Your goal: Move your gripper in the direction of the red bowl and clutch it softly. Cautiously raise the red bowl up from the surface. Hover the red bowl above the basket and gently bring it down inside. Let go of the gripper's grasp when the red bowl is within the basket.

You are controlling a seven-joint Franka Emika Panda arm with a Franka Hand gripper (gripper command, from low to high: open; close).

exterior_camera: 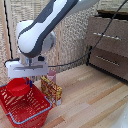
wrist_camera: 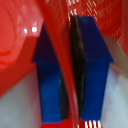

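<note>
My white gripper (exterior_camera: 29,80) hangs over the basket (exterior_camera: 37,111), a large red lattice basket with a pale rim at the exterior view's lower left. It is shut on the rim of the red bowl (exterior_camera: 18,86), which hangs level at about the height of the basket's rim, over its inside. In the wrist view the two blue fingers (wrist_camera: 92,65) press on either side of the bowl's thin red wall, gripper (wrist_camera: 70,72). The red bowl (wrist_camera: 20,45) fills one side of that view and the basket's lattice (wrist_camera: 102,15) shows behind the fingers.
A pinkish cup (exterior_camera: 51,76) and a yellow-red patterned box (exterior_camera: 51,92) stand right beside the basket on the wooden table (exterior_camera: 90,95). A dark wooden dresser (exterior_camera: 110,45) stands at the exterior view's right, with a black cable running towards the arm.
</note>
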